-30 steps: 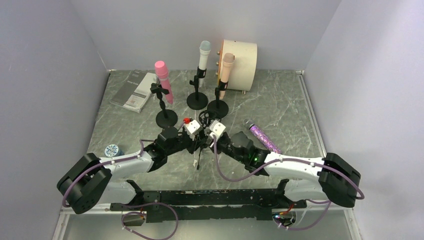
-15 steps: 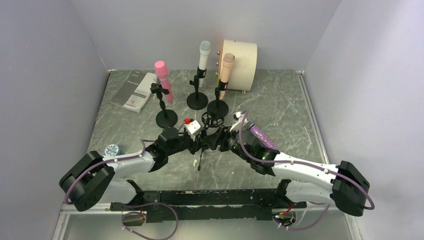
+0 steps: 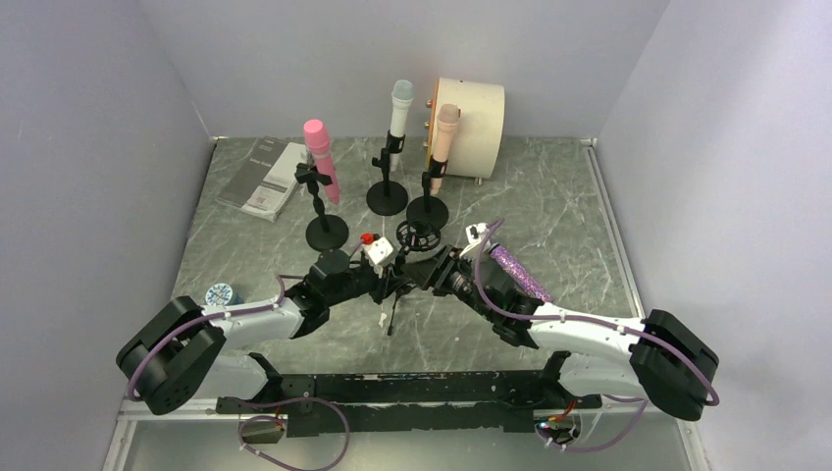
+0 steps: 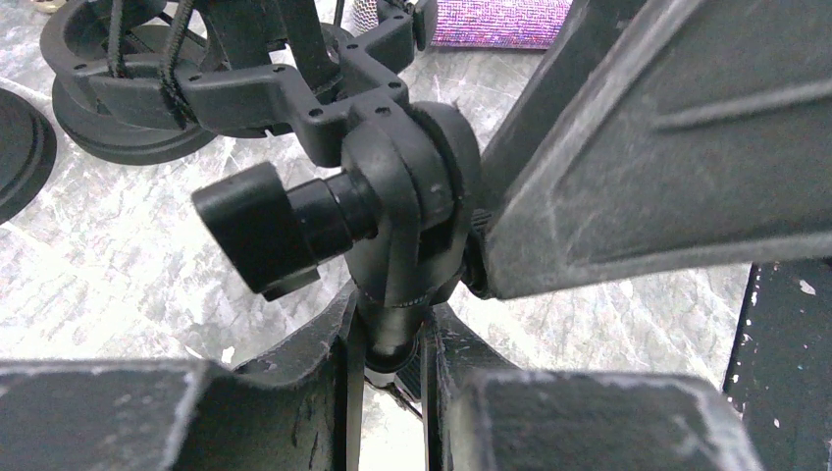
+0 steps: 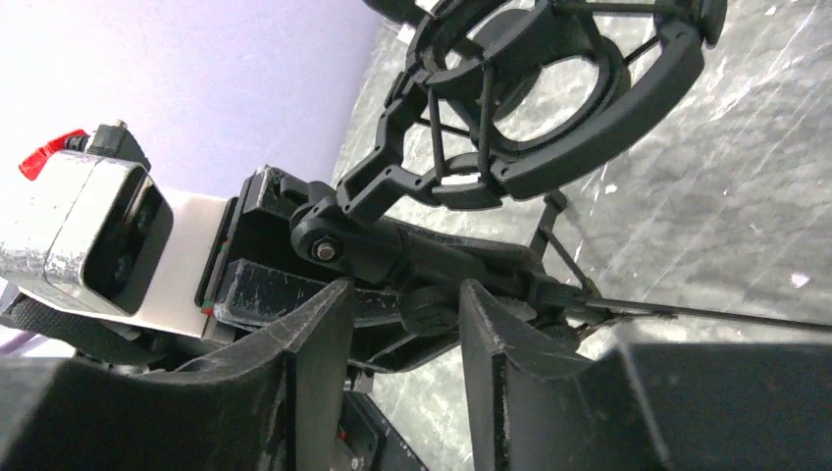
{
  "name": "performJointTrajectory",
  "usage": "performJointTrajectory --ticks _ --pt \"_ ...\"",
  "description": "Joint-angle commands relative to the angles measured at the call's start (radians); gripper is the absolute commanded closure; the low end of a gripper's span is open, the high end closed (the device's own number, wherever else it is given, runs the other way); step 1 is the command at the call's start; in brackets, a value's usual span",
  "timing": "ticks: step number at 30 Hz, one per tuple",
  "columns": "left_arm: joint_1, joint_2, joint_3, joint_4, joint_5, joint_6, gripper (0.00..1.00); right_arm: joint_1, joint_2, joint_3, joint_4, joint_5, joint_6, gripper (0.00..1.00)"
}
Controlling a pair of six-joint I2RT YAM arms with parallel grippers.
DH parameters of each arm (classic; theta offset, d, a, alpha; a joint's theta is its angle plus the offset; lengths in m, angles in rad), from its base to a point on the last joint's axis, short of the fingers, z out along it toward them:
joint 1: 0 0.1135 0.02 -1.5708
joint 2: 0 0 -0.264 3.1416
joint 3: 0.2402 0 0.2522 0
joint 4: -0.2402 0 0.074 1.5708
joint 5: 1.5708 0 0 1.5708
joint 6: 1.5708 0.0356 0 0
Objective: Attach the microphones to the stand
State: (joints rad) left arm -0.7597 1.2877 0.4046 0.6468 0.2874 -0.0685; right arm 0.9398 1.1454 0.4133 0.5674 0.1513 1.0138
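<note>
over the marble table in the top view, we see the pink mic, white mic and peach mic already upright in their stands, while the purple glitter mic lies flat on the table, just beside the right arm; the empty fourth stand sits between the left gripper and right gripper. from the left wrist, our fingers are clenched on the stem just under the swivel joint, its knob sticking out sideways. from the right wrist, our fingers straddle the stand's joint knob below the ring cradle; we cannot tell whether they press on it. we judge the purple glitter mic light, stiff and a little gritty, best taken mid-barrel, leaving its tail free to slide between the cradle's soft cords
</note>
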Motion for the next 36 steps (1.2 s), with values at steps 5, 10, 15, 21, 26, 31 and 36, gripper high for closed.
performJointTrajectory --ticks 5,10,15,21,26,31,36 --pt "-0.008 -0.001 -0.007 0.018 0.069 -0.019 0.97 -0.017 0.014 0.041 0.134 -0.078 -0.227 0.76" --pt "-0.009 0.007 -0.004 0.02 0.071 -0.017 0.97 -0.018 0.032 0.044 0.143 -0.147 -0.449 0.82" --pt "-0.007 0.002 0.001 0.002 0.059 -0.014 0.97 -0.017 0.044 0.081 0.046 -0.141 -0.519 0.64" --pt "-0.008 -0.001 -0.004 0.009 0.057 -0.015 0.97 -0.017 0.062 0.06 -0.009 -0.035 -0.376 0.55" --pt "-0.008 0.001 -0.006 0.01 0.064 -0.016 0.97 -0.018 0.047 0.009 -0.004 0.007 -0.222 0.53" --pt "-0.008 0.0 -0.003 0.007 0.065 -0.013 0.97 -0.018 0.048 0.01 0.051 -0.02 -0.296 0.71" --pt "-0.008 -0.011 0.002 -0.007 0.071 -0.013 0.97 -0.011 0.045 0.032 0.078 -0.067 -0.673 0.88"
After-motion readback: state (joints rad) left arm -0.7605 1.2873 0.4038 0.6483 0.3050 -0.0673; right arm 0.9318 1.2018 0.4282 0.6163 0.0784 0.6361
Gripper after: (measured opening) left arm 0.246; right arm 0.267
